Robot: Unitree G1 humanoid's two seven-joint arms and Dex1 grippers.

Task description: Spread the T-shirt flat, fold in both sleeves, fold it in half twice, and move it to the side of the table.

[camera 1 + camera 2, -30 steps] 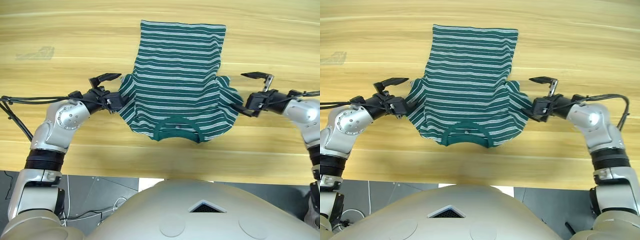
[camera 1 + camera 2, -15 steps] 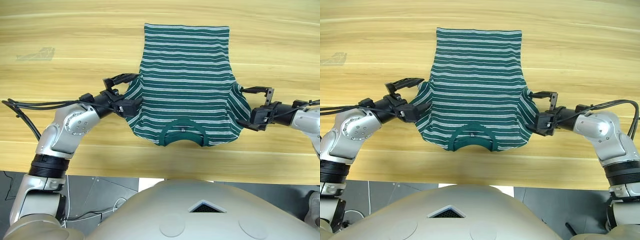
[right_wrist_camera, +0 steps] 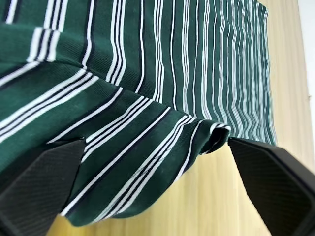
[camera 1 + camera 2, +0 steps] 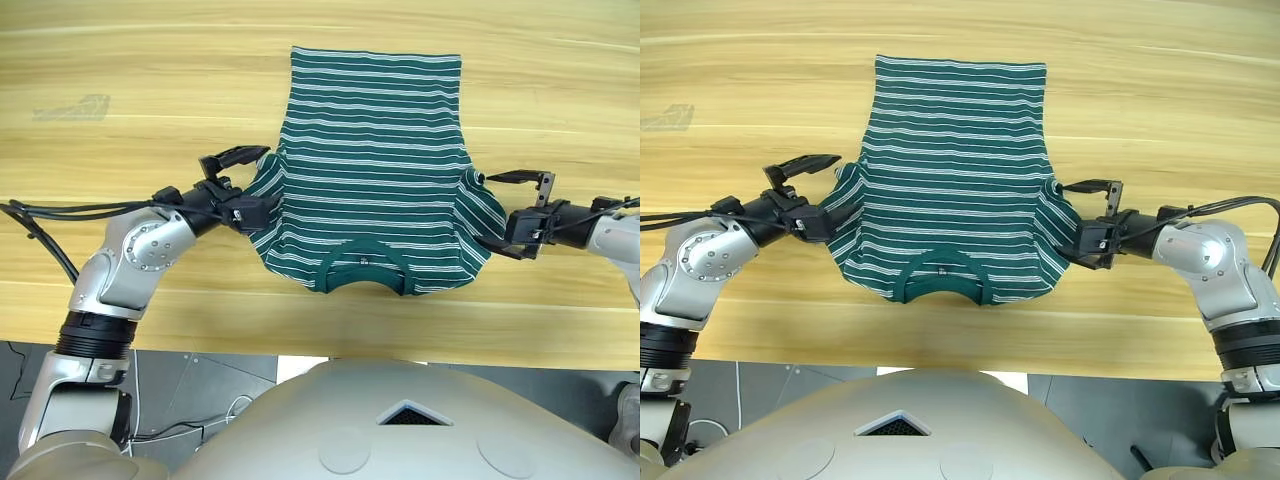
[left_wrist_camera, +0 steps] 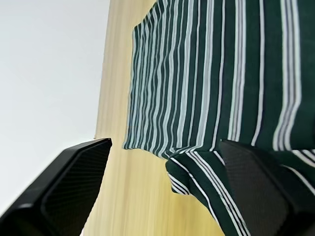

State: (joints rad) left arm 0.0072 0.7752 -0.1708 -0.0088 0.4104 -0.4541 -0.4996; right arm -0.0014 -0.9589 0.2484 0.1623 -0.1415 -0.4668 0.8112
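A dark green T-shirt with white stripes lies flat on the wooden table, collar toward me. Both sleeves are bunched in against the body. My left gripper is open at the shirt's left sleeve. In the left wrist view the sleeve lies between its wide-spread fingers. My right gripper is open at the right sleeve. The right wrist view has that sleeve spanning the gap between its fingers.
A faint grey mark is on the table at the far left. The table's front edge runs just below the collar. Bare wood stretches wide to both sides of the shirt and beyond its hem.
My left gripper came inward against its sleeve, pushing it toward the shirt's body, and my right gripper moved toward me; then both eased slightly outward. The shirt slid a little toward me and lies flatter.
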